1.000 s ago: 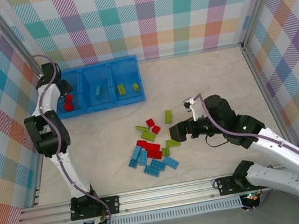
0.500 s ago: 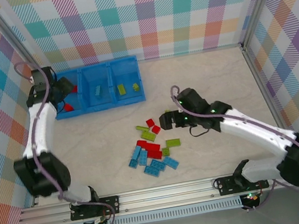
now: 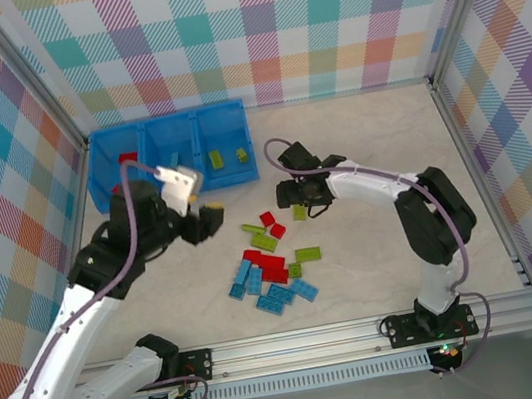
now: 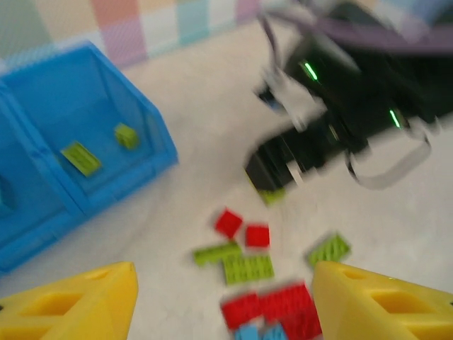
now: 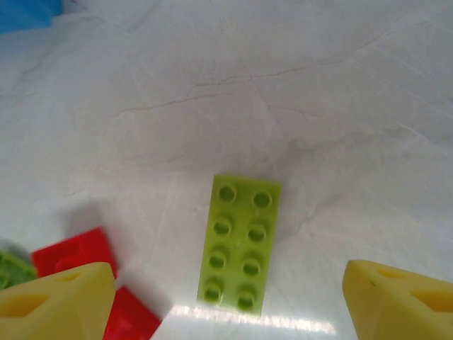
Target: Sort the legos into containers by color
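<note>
Lime green lego (image 5: 239, 244) is being framed by the wide-open right gripper (image 5: 226, 301); the left gripper (image 4: 223, 304), likewise spread and empty, is being held near the scattered legos (image 3: 271, 264).

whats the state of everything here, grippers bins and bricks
left gripper, open, empty
right gripper, open, poised over the green lego, not gripping it
green lego, flat on the table, studs up
containers, upright, open-topped, two green legos in the right-hand one
loose legos, mixed colours, unsorted on the table
</note>
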`<state>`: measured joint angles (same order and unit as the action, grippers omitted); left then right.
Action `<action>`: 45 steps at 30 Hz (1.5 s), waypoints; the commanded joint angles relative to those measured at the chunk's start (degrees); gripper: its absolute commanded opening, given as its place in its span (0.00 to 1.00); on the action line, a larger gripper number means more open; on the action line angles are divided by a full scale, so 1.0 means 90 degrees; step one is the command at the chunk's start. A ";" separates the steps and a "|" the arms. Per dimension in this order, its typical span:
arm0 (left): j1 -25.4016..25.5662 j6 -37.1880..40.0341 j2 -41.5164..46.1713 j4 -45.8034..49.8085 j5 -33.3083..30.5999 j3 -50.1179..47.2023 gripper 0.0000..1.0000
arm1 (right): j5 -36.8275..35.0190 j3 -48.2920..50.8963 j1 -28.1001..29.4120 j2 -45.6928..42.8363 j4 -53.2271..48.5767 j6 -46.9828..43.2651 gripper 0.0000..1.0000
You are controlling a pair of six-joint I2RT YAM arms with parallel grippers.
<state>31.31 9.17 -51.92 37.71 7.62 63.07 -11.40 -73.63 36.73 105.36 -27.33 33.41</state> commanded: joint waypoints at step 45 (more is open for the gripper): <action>-0.0727 0.0123 0.1680 -0.0099 -0.2152 -0.1722 1.00 | -0.0287 -0.6397 0.0626 0.3966 0.0733 -0.3469 0.35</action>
<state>25.34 10.68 -36.91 37.36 -11.20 48.34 -13.52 -126.67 42.37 140.79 -15.46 3.33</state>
